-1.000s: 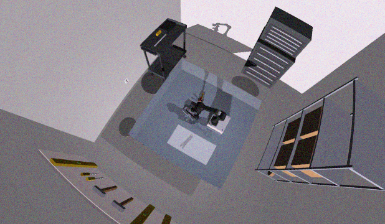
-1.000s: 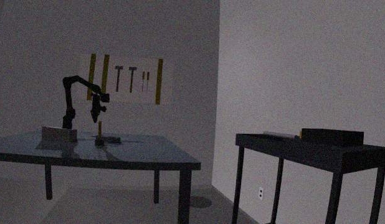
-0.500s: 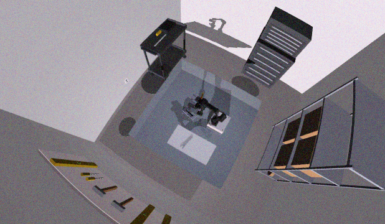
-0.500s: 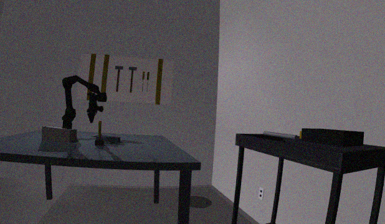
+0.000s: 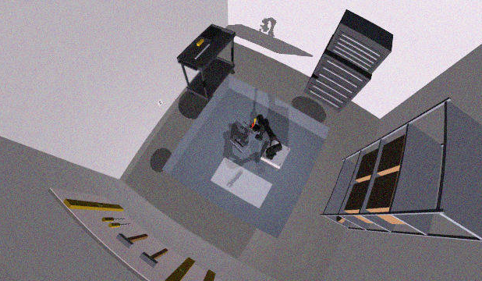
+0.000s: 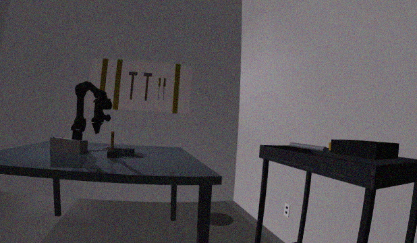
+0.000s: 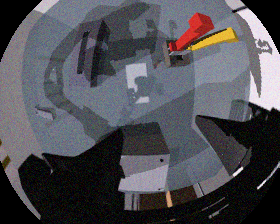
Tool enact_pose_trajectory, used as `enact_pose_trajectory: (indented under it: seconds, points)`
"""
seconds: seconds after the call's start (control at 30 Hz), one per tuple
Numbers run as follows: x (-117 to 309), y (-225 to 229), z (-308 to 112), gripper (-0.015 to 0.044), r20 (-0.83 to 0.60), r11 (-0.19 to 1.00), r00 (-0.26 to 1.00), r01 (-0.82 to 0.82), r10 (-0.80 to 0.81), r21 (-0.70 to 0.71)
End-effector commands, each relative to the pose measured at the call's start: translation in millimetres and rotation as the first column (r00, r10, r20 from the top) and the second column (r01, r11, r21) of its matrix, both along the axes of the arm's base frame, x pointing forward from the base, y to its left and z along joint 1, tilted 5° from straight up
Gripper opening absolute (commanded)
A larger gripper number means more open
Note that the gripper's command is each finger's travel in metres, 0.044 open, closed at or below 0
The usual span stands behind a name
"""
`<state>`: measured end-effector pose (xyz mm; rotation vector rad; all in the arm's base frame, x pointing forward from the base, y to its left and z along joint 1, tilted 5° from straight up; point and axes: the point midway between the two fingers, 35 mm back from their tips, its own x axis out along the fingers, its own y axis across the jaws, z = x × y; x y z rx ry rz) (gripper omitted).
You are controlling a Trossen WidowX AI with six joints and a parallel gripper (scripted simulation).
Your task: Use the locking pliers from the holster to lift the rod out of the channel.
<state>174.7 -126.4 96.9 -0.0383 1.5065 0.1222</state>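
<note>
The pliers, with a red handle (image 7: 192, 34) and a yellow handle (image 7: 218, 40) (image 6: 113, 139), stand in the small holster (image 7: 178, 59). The handles point up and lean apart in the wrist view. My gripper (image 7: 160, 125) (image 6: 96, 131) is open and empty. It points down, well above the table, and the holster is beyond the fingertips, at the upper right of the wrist view. The dark channel block (image 7: 97, 60) (image 6: 128, 152) lies at the upper left of the wrist view. The rod and the pliers' jaws cannot be made out.
A pale box (image 5: 285, 154) (image 6: 68, 148) (image 7: 146, 170) is by the arm's base. A cart (image 5: 190, 56) (image 6: 313, 160) stands beyond the table (image 5: 203, 134) (image 6: 181, 165). A drawer cabinet (image 5: 342, 62) and shelves (image 5: 398, 168) stand around it.
</note>
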Motion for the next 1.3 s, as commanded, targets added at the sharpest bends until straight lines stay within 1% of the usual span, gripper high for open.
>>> enact_pose_trajectory:
  seconds: [0.0, 0.33, 0.5, 0.83, 0.97, 1.27]
  points:
    - [-7.6, -26.4, -1.1, 0.044, 0.006, 1.0, 1.0, -0.001, 0.001, -0.003]
    - [-26.3, -87.9, -5.4, 0.044, 0.004, 1.0, 1.0, -0.001, 0.001, -0.007]
    - [-26.7, -92.9, -5.6, 0.044, 0.004, 1.0, 1.0, -0.001, 0.001, -0.008]
    - [30.0, -86.9, -1.2, 0.044, 0.009, 1.0, 1.0, -0.001, 0.001, -0.007]
    - [33.9, -86.4, -1.3, 0.044, 0.009, 1.0, 1.0, -0.001, 0.001, -0.007]
    - [69.6, -82.3, -5.0, 0.044, 0.012, 1.0, 1.0, -0.001, 0.001, -0.007]
